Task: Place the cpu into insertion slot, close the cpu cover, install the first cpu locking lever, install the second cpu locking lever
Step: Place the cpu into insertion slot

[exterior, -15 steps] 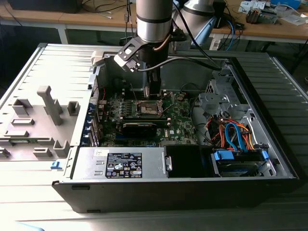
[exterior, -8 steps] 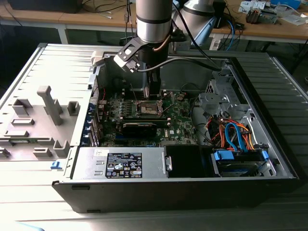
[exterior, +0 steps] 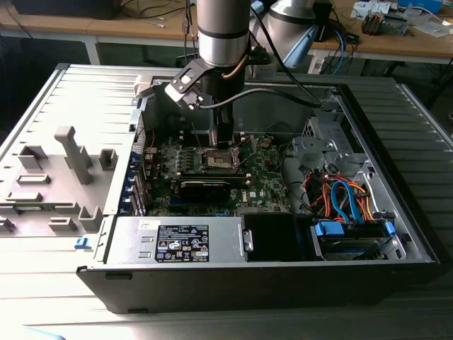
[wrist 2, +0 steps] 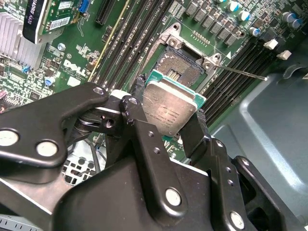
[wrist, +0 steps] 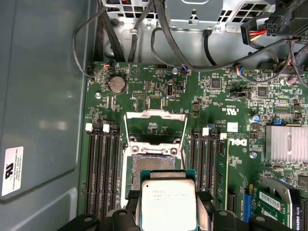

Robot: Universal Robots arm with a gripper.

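My gripper is shut on the cpu, a flat square chip with a silver-grey top, one black finger on each of two opposite edges. In the second wrist view the cpu hangs tilted between the fingers, just above the insertion slot. The insertion slot is a dark square socket on the green board, uncovered, partly hidden by the chip. The cpu cover stands swung open past the slot. In the exterior view the gripper hangs over the slot inside the open computer case.
Black memory slots flank the socket on both sides. A thin metal lever sticks out beside it. A finned heat sink, cables, the drive cage and the power supply surround the board. A grey fixture lies outside the case.
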